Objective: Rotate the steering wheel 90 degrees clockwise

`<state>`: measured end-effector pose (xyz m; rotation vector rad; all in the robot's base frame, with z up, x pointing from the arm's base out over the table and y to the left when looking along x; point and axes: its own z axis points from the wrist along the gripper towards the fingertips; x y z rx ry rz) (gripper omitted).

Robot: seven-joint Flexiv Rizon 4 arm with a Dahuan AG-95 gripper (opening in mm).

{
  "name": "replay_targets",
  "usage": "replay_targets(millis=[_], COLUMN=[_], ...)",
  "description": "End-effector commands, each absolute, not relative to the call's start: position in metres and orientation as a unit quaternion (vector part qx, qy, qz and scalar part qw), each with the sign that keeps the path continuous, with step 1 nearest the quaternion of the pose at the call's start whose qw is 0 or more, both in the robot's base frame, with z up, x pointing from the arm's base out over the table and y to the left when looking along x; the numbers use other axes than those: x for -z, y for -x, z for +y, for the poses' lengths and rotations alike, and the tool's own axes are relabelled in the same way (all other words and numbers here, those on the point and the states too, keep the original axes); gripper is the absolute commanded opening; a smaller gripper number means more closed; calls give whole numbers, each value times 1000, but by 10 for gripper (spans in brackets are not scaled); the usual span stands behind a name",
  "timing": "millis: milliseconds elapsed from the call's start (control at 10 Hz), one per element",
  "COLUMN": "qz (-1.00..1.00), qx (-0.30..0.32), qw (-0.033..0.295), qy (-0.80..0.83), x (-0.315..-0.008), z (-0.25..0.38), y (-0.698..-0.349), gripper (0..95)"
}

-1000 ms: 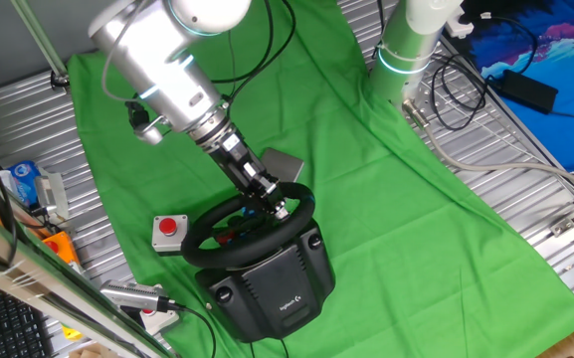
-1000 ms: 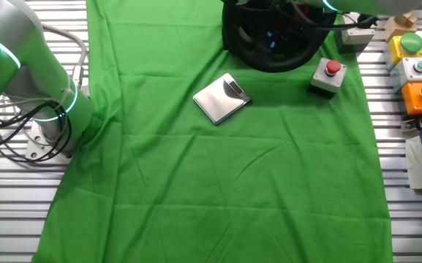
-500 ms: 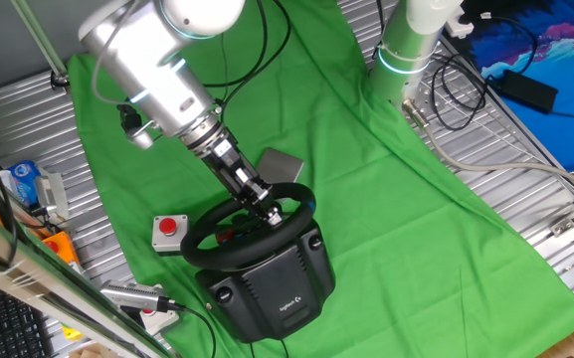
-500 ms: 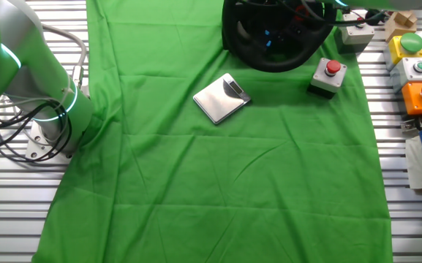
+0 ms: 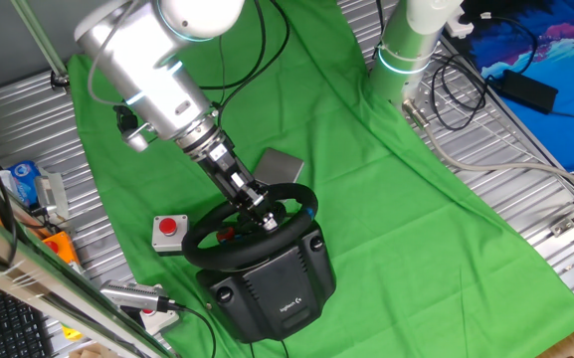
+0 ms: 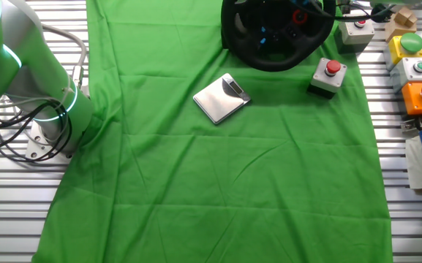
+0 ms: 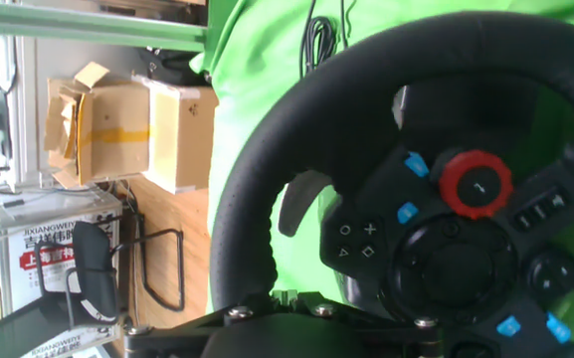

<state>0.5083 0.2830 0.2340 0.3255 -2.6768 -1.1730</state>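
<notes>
Steering wheel [image 7: 267, 189] rim was matt, finely grained black, green cloth [image 6: 218, 190] was soft and creased, grey plate [image 6: 220, 98] was brushed metal, arm [image 5: 152, 70] housing was satin silver.

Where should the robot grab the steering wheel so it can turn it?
Probably on the thick round rim of the steering wheel, not the hub full of buttons. The wheel tilts back on its bulky base, so the gripper would best come down from above, one finger on each side of the rim.
</notes>
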Motion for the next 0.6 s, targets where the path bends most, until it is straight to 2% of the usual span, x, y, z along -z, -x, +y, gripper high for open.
replay_targets(millis=[100,600], qz=[-906,-905], qx=[397,403], qw=[96,87], qy=[-108,-101], x=[-235,-233], z=[284,284], y=[-511,-527], gripper=[0,0])
